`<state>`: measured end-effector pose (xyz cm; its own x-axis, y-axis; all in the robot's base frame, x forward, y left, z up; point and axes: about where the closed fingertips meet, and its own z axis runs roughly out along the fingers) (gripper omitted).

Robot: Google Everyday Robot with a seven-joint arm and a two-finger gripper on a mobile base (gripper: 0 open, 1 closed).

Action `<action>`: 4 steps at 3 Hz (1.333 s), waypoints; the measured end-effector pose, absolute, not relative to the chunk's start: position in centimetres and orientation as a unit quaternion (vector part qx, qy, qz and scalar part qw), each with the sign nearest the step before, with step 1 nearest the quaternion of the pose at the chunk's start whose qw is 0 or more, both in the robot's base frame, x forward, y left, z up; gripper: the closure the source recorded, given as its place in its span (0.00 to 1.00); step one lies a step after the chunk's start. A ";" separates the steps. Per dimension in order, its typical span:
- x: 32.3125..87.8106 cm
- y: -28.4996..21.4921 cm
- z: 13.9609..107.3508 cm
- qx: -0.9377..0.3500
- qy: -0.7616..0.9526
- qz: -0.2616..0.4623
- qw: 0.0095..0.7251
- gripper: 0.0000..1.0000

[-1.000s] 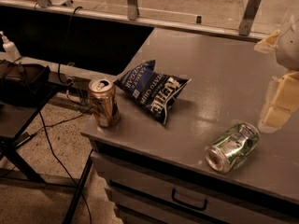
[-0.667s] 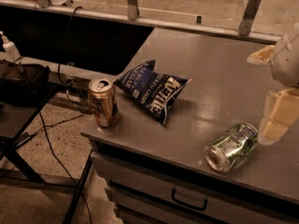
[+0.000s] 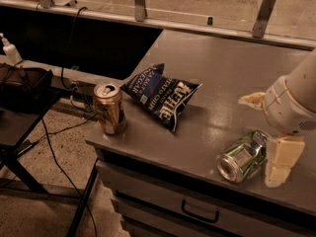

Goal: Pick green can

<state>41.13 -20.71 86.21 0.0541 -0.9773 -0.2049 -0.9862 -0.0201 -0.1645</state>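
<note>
The green can lies on its side near the front right of the grey counter, its silver end facing the front edge. My gripper comes in from the right and hangs just over the can's far end. It is open. One cream finger is behind the can and the other finger is close beside its right side. I cannot tell whether either finger touches the can.
A copper-brown can stands upright at the counter's front left corner. A dark blue chip bag lies beside it toward the middle. A drawer with a handle is below the front edge. Cables and a black stand are on the floor at the left.
My gripper has moved down and left from the right edge toward the green can, and its fingers now flank the can's far end. The cans and the bag have not moved.
</note>
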 end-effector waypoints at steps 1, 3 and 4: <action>40.4 -20.3 83.9 -0.732 0.670 0.031 0.121 0.26; 40.3 -20.0 83.5 -0.740 0.655 0.066 0.137 0.80; 40.9 -21.0 85.0 -0.722 0.661 0.119 0.165 1.00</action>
<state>40.94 -20.97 85.01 0.0971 -0.9157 -0.3901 -0.9942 -0.0713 -0.0801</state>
